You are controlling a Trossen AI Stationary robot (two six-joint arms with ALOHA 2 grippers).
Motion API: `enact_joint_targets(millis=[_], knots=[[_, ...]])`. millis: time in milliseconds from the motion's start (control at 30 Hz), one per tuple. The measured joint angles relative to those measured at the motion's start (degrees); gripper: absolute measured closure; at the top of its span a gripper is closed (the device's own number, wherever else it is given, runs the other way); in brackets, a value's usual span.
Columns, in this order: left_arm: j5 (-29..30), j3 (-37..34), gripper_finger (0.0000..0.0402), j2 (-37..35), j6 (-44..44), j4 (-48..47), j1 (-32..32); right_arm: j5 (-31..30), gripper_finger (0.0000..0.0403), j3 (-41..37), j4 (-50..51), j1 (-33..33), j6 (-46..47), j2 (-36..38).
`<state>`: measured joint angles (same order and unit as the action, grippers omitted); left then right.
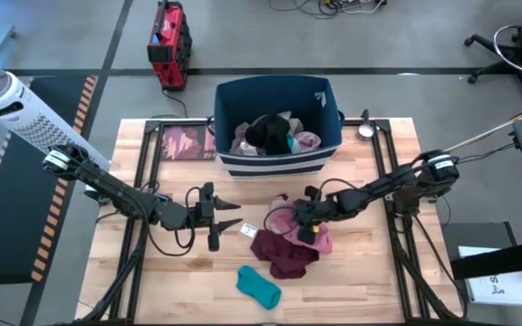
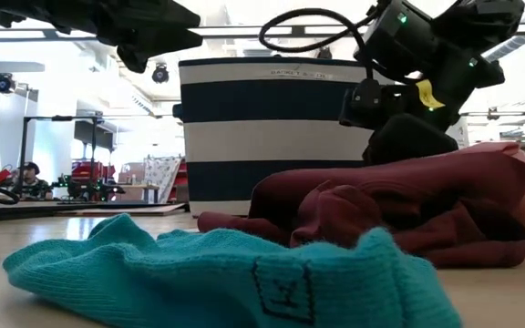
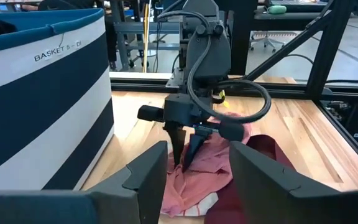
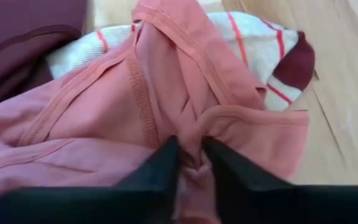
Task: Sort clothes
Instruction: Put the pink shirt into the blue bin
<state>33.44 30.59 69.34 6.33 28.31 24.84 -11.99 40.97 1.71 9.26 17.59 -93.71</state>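
Teal sock point(image 2: 226, 273) foremost, right jaws point(image 4: 191, 151) pinching pink garment point(image 4: 135, 106)

Light wood table point(image 1: 179, 281), dark metal frame along the edges. Directly on it: blue-and-white striped bin point(image 1: 279, 154) at the back centre, a dark red printed sheet point(image 1: 187, 142) just left of the bin, a small white card point(image 1: 248, 230) mid-table. Clothes on the surface: pink garment point(image 1: 284, 217), maroon piece point(image 1: 284, 254) touching it in front, teal piece point(image 1: 259, 286) near the front edge, apart from both.
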Motion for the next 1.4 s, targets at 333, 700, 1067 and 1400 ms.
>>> enact_joint_targets(millis=[333,700,1067,1400], knots=[[0.1,0.0,0.0256,0.0,0.2,0.0,0.0,0.0,0.04,0.0,2.1,1.4,-2.2,11.2],[0.1,0.0,0.0256,0.0,0.2,-0.1,0.0,-5.3,0.0402,1.4,2.6,3.9,-8.8,29.7],[0.1,0.0,0.0237,0.0,0.2,0.0,-0.1,-10.1,0.0403,16.9,2.7,3.9,-26.6,32.1],[0.1,1.1,0.0255,0.0,-1.7,0.0,-0.7,-18.1,0.0403,38.8,2.7,1.9,-46.3,26.6]])
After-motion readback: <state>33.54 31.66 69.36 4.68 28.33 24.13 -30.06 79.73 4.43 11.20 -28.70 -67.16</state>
